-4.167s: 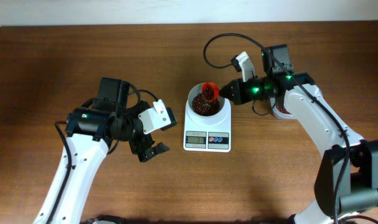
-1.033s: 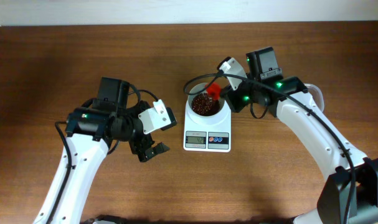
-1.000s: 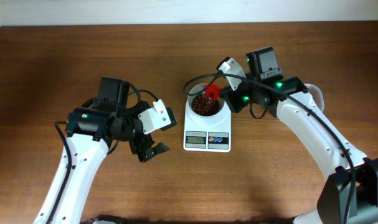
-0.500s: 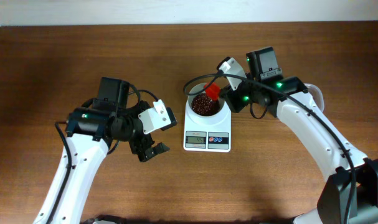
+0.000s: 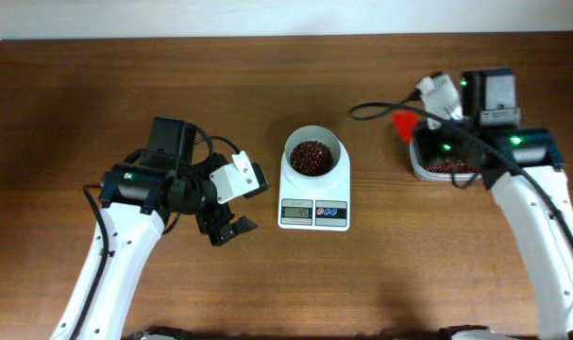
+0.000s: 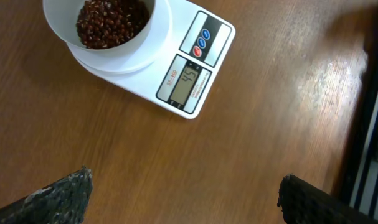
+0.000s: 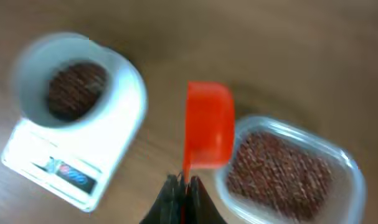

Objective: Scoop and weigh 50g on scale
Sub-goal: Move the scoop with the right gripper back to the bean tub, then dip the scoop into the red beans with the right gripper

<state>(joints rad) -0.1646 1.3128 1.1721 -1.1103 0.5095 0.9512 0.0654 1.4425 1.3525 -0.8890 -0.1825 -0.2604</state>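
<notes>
The round white bowl (image 5: 313, 155) sits on the small white digital kitchen scale (image 5: 313, 213) in the middle of the brown wooden table (image 5: 267, 85), and it holds a shallow heap of dark red beans (image 6: 111, 22). The scale's grey display (image 6: 187, 79) reads 45. Well off to the right, a clear plastic tub (image 5: 446, 168) holds more of the same red beans.

The right arm reaches in over that tub. The right gripper (image 7: 184, 184) is clenched on the thin handle of a red plastic scoop (image 7: 207, 130). The scoop hangs at the tub's rim on the scale side; the blur hides whether it carries anything. The left arm is bent beside the scale, with the left gripper (image 5: 227, 229) spread wide over bare wood, grasping nothing.
</notes>
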